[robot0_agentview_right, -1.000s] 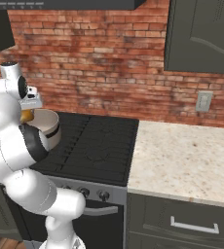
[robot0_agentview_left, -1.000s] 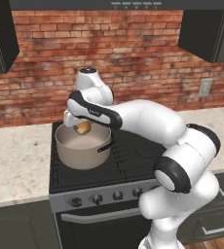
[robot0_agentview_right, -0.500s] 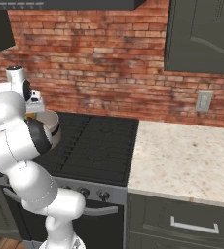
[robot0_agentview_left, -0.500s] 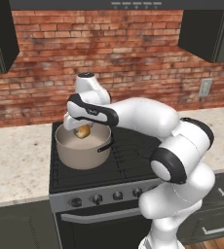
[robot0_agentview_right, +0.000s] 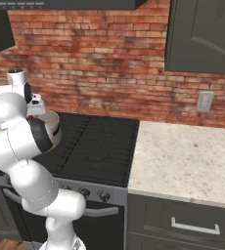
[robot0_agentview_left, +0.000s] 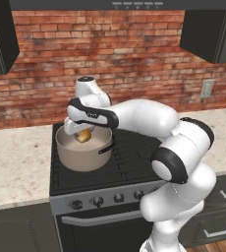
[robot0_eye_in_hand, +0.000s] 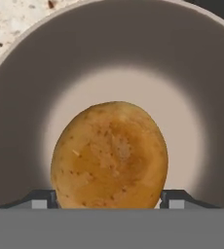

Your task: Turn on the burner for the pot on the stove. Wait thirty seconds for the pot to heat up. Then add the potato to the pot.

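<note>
1. Hanging over the pot (robot0_agentview_left: pixel 84 153), the gripper (robot0_agentview_left: pixel 82 133) is pointing down into its mouth at the left front of the stove (robot0_agentview_left: pixel 129 157).
2. The jaws are standing wide and are pinching the potato (robot0_agentview_left: pixel 84 136) between them, one on each side; in the hand view the potato (robot0_eye_in_hand: pixel 110 154) is bulging up between the two fingertips (robot0_eye_in_hand: pixel 42 199).
3. Below the jaws, the pot's pale floor (robot0_eye_in_hand: pixel 182 121) is lying bare, with the potato sitting below rim level and clear of it.
4. Left of the jaws, the speckled counter (robot0_agentview_left: pixel 14 162) is running along; right of them, black grates are stretching away.
</note>
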